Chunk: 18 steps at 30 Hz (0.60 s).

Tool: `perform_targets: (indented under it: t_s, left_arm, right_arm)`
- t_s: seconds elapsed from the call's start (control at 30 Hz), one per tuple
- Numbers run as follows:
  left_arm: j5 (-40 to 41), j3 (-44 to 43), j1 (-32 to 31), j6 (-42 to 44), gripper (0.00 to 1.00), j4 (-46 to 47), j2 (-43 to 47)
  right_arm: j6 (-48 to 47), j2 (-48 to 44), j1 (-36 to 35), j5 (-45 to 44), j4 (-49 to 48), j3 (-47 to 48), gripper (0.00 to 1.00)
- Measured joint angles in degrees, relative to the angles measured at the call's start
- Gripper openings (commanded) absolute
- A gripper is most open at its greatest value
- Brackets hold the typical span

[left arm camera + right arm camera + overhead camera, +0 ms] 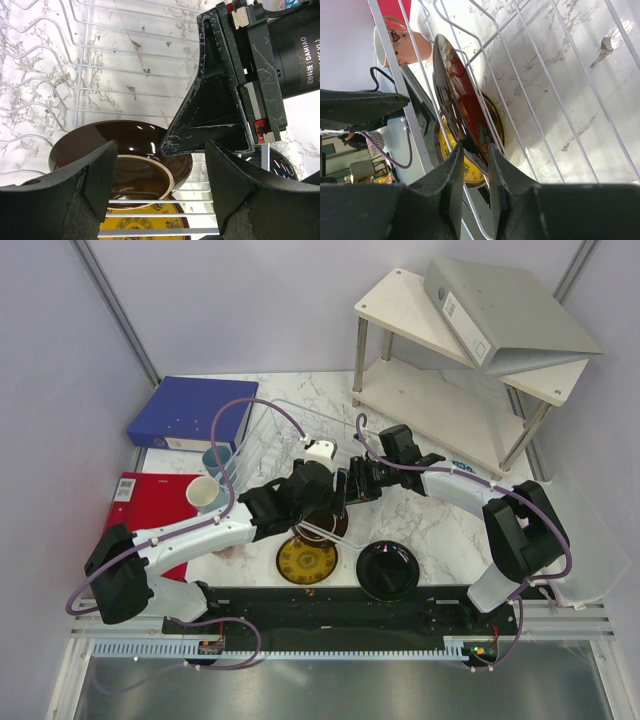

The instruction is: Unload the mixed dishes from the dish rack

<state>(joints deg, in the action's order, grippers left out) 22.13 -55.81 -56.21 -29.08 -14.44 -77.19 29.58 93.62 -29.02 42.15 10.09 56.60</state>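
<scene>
A dark red-black floral plate point(462, 102) stands on edge in the wire dish rack point(555, 85), near its front edge. My right gripper point(474, 150) is shut on the plate's lower rim, one finger on each face. In the left wrist view the same plate point(125, 160) shows its dark brown back and cream foot ring. My left gripper point(160, 190) hangs open just above it, beside the right gripper's finger point(210, 110). In the top view both grippers meet at the rack's point(275, 440) near side. A yellow patterned plate point(307, 560) and a glossy black plate point(388, 570) lie on the table.
A white mug point(205, 492) and a light-blue mug point(217, 458) stand left of the rack. A blue binder point(190, 412) and a red book point(150, 498) lie at the left. A white two-tier shelf point(440, 390) with a grey binder point(505, 310) stands at the back right.
</scene>
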Motion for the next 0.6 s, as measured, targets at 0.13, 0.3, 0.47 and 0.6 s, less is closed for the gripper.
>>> perform_targets:
  t_s: [0.13, 0.3, 0.47, 0.6]
  left_arm:
    - [-0.02, 0.0, 0.0, 0.0, 0.77, 0.0, 0.0]
    - [-0.07, 0.0, 0.0, 0.0, 0.77, 0.02, 0.0]
    - [-0.17, 0.17, 0.0, -0.02, 0.77, 0.02, 0.39]
    - [-0.24, 0.28, 0.0, -0.02, 0.76, 0.02, 0.68]
  right_arm:
    - [0.07, 0.0, -0.02, 0.44, -0.31, 0.0, 0.0]
    - [0.2, 0.0, -0.02, 1.22, -0.79, -0.11, 0.0]
    - [0.35, -0.28, -0.02, 2.08, -1.99, -0.87, 0.08]
    - [0.63, -0.81, -0.02, 2.95, -3.28, -1.75, 0.25]
